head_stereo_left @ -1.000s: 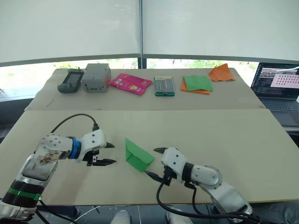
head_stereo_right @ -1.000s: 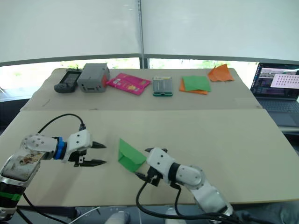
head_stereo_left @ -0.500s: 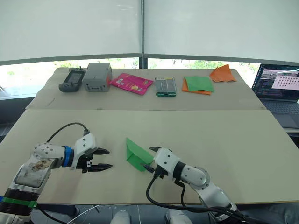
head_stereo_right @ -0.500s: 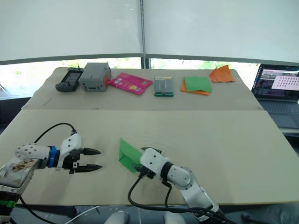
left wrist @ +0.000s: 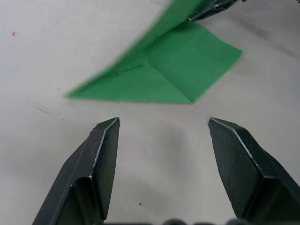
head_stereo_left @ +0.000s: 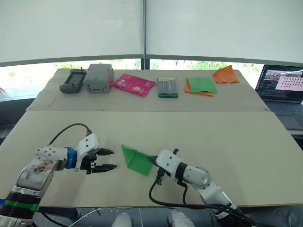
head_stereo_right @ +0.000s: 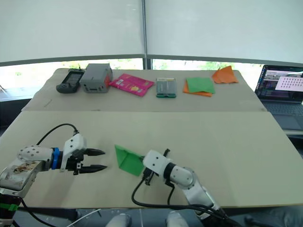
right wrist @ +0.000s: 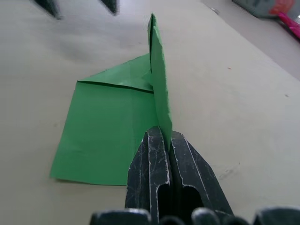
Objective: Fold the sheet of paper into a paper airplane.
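Beige tabletop point(head_stereo_left: 227, 137) fills the lower half of my head view, with a second beige table pushed against it across the middle of the frame and white blinds above.

On my screen the sheet of paper point(head_stereo_left: 136, 161) lies low in the frame, just left of centre, on the near table. It is bright green and partly folded: one portion lies flat, while a creased flap stands up on edge. From the right wrist camera I see that raised flap running straight into the right gripper point(right wrist: 164, 140), whose two black fingers point(right wrist: 149, 161) are pressed together on the flap's edge, pinching it. In the head view that gripper sits at the sheet's right edge, lower centre.

The left gripper point(head_stereo_left: 107, 159) is at lower left, just beside the sheet but apart from it. Its fingers point(left wrist: 101, 159) are spread wide with only bare table between them, holding nothing; the sheet's near corner lies a little beyond the tips.

Along the far table, left to right across the upper part of the frame, I see a dark handheld device point(head_stereo_left: 72, 81), a grey box point(head_stereo_left: 98, 78), a pink packet point(head_stereo_left: 132, 84), a small green case point(head_stereo_left: 167, 87) whose contents I cannot make out, a green sheet on orange paper point(head_stereo_left: 200, 85) and crumpled orange paper point(head_stereo_left: 225, 74). An open laptop point(head_stereo_left: 282, 87) sits at the right edge.
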Controlling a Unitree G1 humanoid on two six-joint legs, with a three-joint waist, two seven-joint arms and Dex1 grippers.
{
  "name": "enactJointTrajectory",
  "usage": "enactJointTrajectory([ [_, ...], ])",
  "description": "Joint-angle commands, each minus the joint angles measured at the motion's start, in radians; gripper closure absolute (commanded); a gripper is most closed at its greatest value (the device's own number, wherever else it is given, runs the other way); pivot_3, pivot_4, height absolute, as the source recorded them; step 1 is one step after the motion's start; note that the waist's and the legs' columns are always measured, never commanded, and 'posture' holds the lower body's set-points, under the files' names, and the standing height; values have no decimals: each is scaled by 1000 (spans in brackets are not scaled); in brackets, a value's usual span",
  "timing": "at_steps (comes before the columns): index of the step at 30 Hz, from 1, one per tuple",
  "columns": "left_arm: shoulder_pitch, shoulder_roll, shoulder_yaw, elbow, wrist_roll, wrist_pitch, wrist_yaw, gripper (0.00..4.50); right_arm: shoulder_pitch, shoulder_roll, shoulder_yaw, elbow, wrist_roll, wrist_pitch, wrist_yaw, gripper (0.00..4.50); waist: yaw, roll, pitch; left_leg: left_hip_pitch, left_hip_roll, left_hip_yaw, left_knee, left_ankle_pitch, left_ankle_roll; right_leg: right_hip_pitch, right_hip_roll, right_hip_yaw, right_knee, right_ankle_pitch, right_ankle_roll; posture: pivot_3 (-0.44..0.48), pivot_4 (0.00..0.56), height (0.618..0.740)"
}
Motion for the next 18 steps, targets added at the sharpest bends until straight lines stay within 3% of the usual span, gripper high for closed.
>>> enactJointTrajectory([
  [1, -18, -8, -2, -21, -30, -6, -18, 1334, -23, -69, -19, -66, 65, -51, 130, 4473, 0, 0, 0, 0, 0, 0, 0, 0, 0, 0, 0, 0, 0, 0, 0, 0, 150, 740],
  [7, -25, -25, -26, -10, -30, -28, -37, 1334, -79, -133, -38, -57, 133, -54, 260, 4473, -2, 1, 0, 0, 0, 0, 0, 0, 0, 0, 1, 0, 1, 0, 0, 0, 150, 740],
  [14, -60, -47, -38, 15, -35, -44, -39, 1334, -75, -130, -26, -26, 120, -62, 271, 4473, 3, 1, 0, 0, 0, 0, 1, 0, 0, 0, 0, 0, 1, 0, 0, 0, 150, 740],
  [15, -67, -47, -38, 21, -36, -46, -42, 1913, -73, -128, -25, -26, 117, -62, 269, 4500, 3, 1, 0, 0, 0, 0, 2, 0, 0, 0, 0, 0, 1, 0, 0, 0, 150, 740],
  [18, -82, -40, -30, 34, -60, -42, -76, 2849, -65, -122, -20, -28, 107, -53, 258, 4500, 1, 1, 0, 0, 0, 0, 2, 0, 0, 0, 1, 0, 1, 0, 0, 0, 150, 740],
])
